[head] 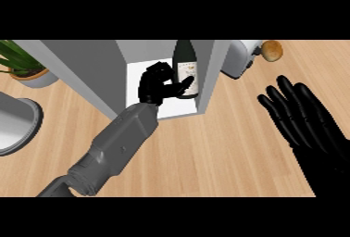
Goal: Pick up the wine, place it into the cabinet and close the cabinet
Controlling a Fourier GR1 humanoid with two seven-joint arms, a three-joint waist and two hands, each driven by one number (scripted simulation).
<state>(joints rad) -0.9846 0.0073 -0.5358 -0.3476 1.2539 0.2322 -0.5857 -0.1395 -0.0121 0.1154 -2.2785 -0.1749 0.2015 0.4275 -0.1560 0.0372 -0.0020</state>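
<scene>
At the far left a green plant (15, 58) stood in a pale pot (35, 77) on the wooden counter (205, 152). Just nearer than that, at the left edge, part of a round grey thing (15, 125) showed, but I could not tell what it was. Moving right, a grey forearm (113, 148) came up from the near left and reached toward the middle. The left hand (156, 85) at its end was inside the open grey cabinet (89, 65), against the white inside. Its fingers and thumb (183, 84) were curled beside the wine (185, 65), but the hand was not holding the bottle. The wine was a dark bottle with a pale label, standing up inside the cabinet near its right wall. Its top was cut off by the far edge of the view. To the right of the cabinet a silver toaster (239, 58) sat on the counter, and a brown round thing (272, 50) was just beside it on the right. On the right side the right hand (301, 115) was open with its fingers straight and spread, pointing to the far side. It touched nothing and was well apart from the cabinet.
</scene>
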